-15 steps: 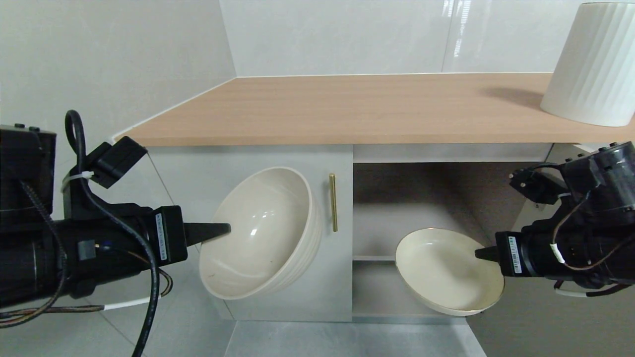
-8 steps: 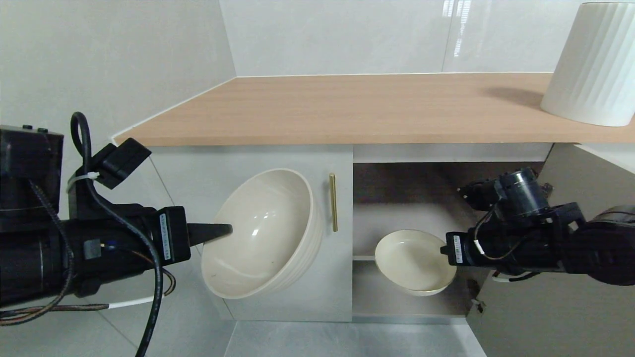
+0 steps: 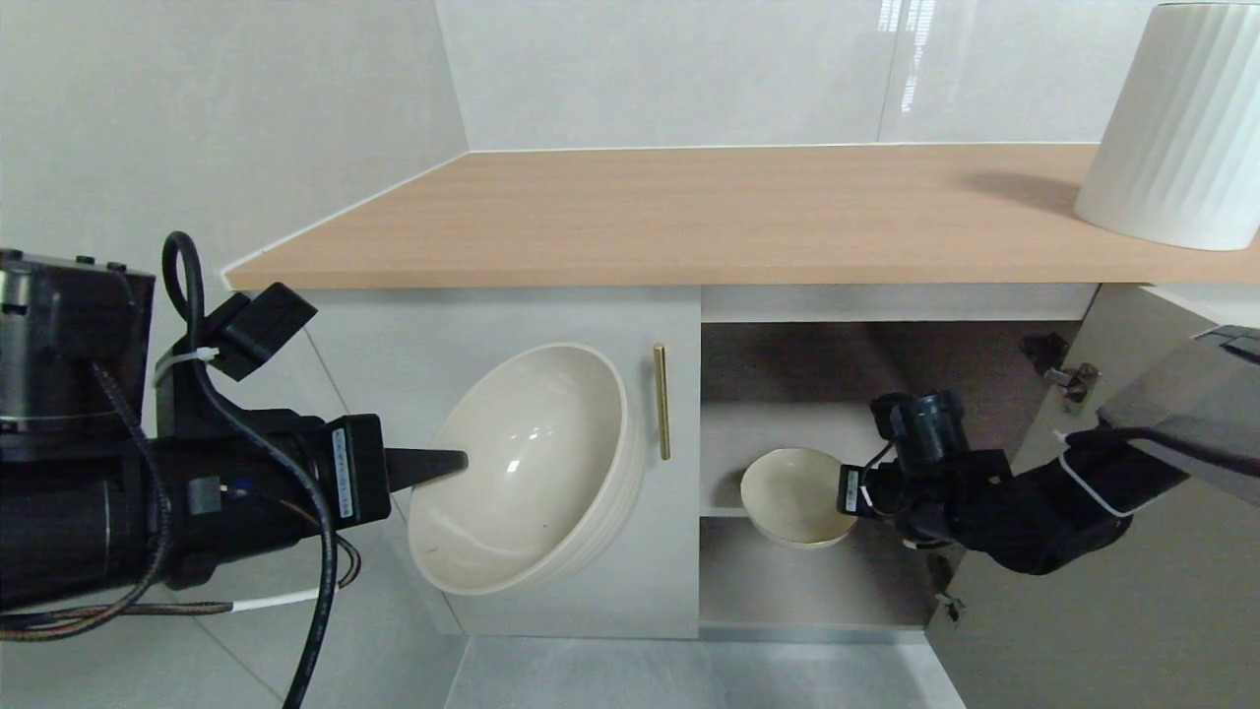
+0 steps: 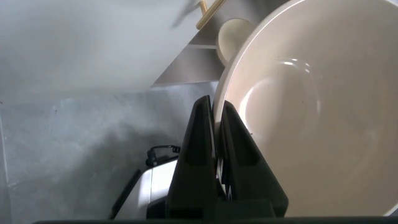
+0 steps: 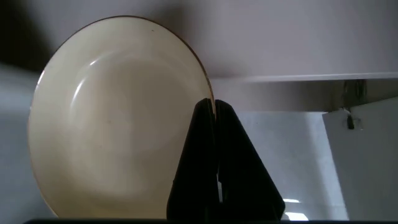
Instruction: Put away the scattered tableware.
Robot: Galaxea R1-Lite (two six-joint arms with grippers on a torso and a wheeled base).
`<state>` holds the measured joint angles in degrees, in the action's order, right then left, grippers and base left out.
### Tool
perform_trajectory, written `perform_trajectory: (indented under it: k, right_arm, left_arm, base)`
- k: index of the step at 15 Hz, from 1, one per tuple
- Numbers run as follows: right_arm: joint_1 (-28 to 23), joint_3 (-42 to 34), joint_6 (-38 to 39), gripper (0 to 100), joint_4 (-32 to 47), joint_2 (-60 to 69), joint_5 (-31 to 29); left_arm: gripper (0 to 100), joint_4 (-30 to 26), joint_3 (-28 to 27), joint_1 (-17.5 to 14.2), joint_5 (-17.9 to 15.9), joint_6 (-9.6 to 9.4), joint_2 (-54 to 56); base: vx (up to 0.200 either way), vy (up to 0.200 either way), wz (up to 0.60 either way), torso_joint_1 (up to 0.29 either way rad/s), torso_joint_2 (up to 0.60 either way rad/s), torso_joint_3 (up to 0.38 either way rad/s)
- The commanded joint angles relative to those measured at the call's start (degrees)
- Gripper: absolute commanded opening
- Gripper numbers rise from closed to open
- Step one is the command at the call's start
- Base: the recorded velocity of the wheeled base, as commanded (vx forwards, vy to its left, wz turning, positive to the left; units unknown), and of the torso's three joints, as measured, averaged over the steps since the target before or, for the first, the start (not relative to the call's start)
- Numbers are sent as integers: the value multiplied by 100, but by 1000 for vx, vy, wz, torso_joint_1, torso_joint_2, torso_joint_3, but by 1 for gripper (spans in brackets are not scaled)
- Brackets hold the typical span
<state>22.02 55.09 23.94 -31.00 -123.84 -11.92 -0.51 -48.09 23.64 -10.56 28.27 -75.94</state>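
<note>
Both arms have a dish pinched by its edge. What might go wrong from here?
1. The right gripper holds the plate only by its rim, level with the cabinet shelf; it might knock that edge or slip.
2. The left gripper pinches the tilted big bowl by its rim above the floor; it may pivot loose and drop.
3. That bowl hangs close to the closed door and its handle, and might bump them.

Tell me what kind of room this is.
Probably a kitchen: a wooden countertop over a grey cabinet with a brass handle, a tiled wall, plus a cream bowl and a shallow dish.
</note>
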Motion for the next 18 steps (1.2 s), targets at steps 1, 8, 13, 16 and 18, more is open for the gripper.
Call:
perform_trajectory:
  k: [1,8,13,16,18]
  right_arm:
    - [-119,301,67,0,-20,-544,-170]
    - [-338,1083,366,0,-46,-1247,-715]
    - [-628,1645,524,0,-169,-1625,-882]
    - [-690,1874,515,0,-169,-1792,-1128]
    - [-690,1935,524,0,-169,-1819,-1128]
  left_arm:
    - [0,-2,2,1,1,3,-27]
    - [0,-2,2,1,10,3,-53]
    - [0,-2,10,1,10,3,-44]
    - [0,-2,10,1,10,3,-44]
    - [0,-2,10,1,10,3,-53]
  base:
    - [0,0,0,0,0,0]
    - [0,0,0,0,0,0]
    - [0,0,0,0,0,0]
    - [0,0,0,0,0,0]
    - [0,0,0,0,0,0]
